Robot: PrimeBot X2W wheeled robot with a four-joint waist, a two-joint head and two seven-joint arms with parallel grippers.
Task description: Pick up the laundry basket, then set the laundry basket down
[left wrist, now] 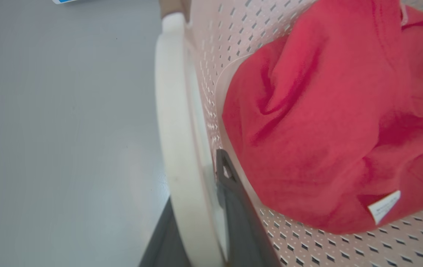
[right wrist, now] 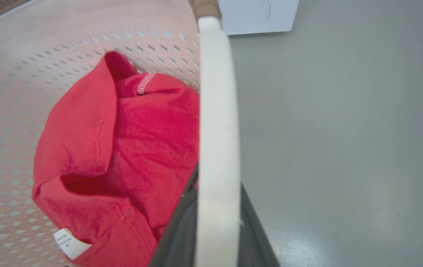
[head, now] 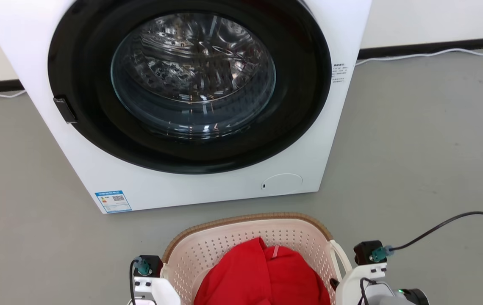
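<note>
Gripping the laundry basket at 6 o'clock, left end effector clamped on its left handle, right end effector clamped on the right handle. Looks like the pick-up step; calls next for an even, level lift. Cream perforated walls, brown woven rim, red garment inside; washing machine at 12 o'clock.

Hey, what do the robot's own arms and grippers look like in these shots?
White wrist housings, each topped by a black camera block carrying a teal plug and black cable. The left gripper and right gripper have long, flat, dark grey fingers. A small green light glows on the right arm.
</note>
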